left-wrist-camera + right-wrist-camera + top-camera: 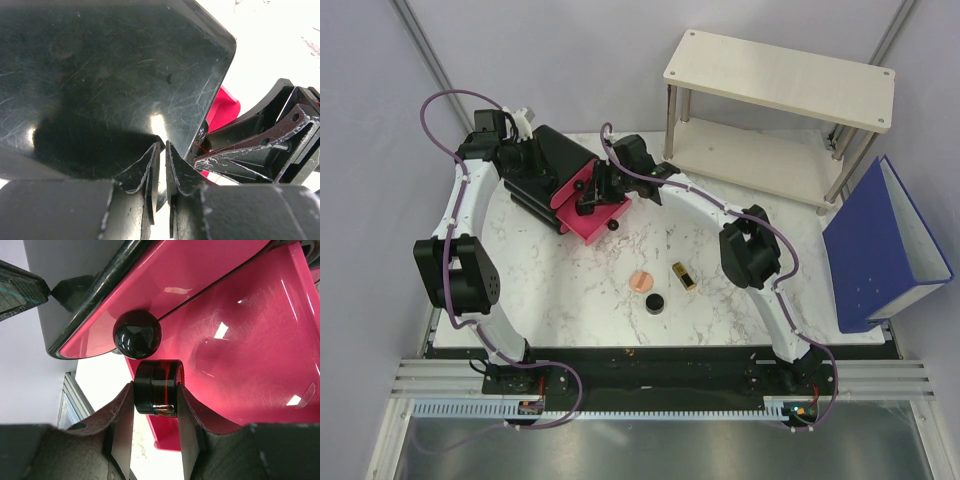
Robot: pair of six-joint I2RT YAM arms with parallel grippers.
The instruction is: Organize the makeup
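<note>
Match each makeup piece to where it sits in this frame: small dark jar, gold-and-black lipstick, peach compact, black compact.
Things:
1. small dark jar
2. gold-and-black lipstick
3. peach compact
4. black compact

Places:
A. on the table, nearest the arm bases
B. clamped in the right gripper, at the pink drawer
C. on the table, just left of the lipstick
D. on the table, furthest right of the three loose pieces

Pairs: 1-B, 2-D, 3-C, 4-A

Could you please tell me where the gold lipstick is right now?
Top view: the gold lipstick lies on the table right of centre, just right of the peach compact.
</note>
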